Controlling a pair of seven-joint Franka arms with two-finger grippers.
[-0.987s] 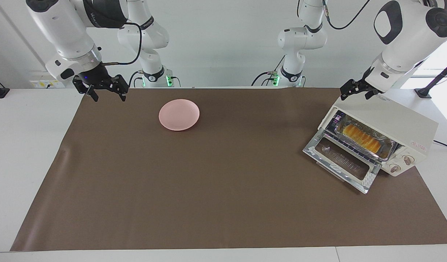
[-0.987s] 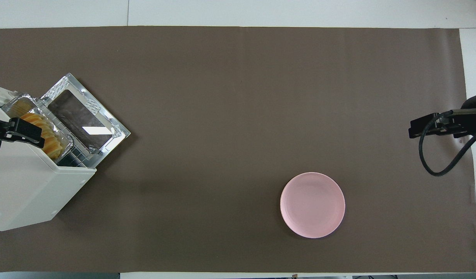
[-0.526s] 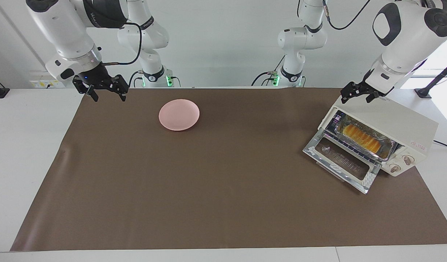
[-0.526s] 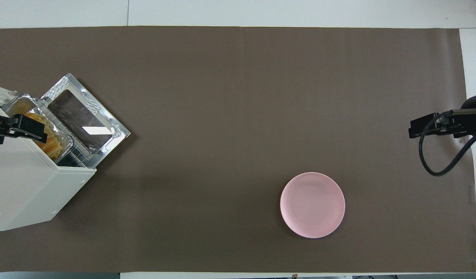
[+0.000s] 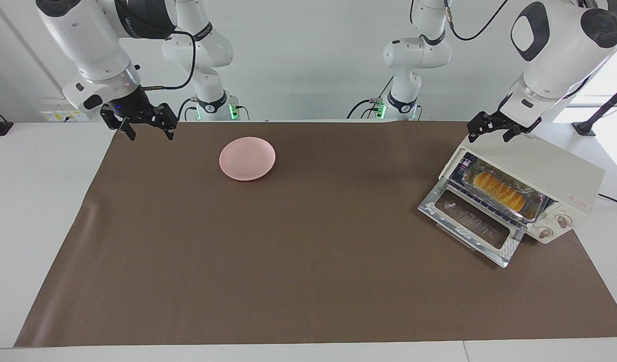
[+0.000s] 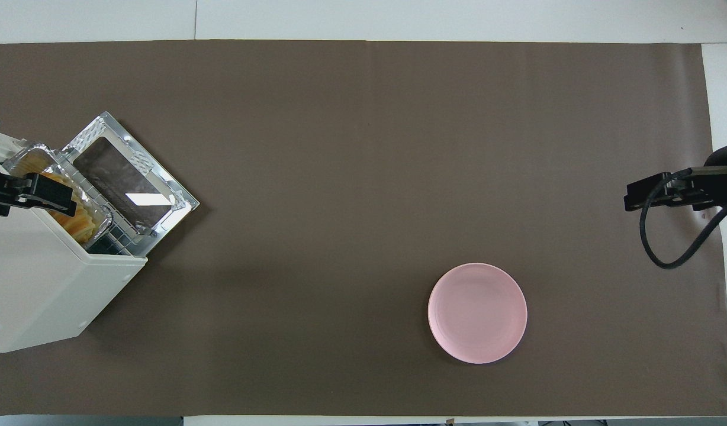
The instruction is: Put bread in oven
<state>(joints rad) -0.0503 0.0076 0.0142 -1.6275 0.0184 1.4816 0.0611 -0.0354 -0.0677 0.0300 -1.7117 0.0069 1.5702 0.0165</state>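
Closing the oven door risks jamming on the protruding foil tray holding the bread; left gripper jaws open, empty over the oven; right gripper waits over the desk, jaws spread.

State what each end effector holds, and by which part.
Nothing is held. The left end effector hangs over the oven; the right end effector waits empty, open.

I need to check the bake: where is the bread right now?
The bread lies in a foil tray on the rack inside the open oven, at the left arm's end of the table.
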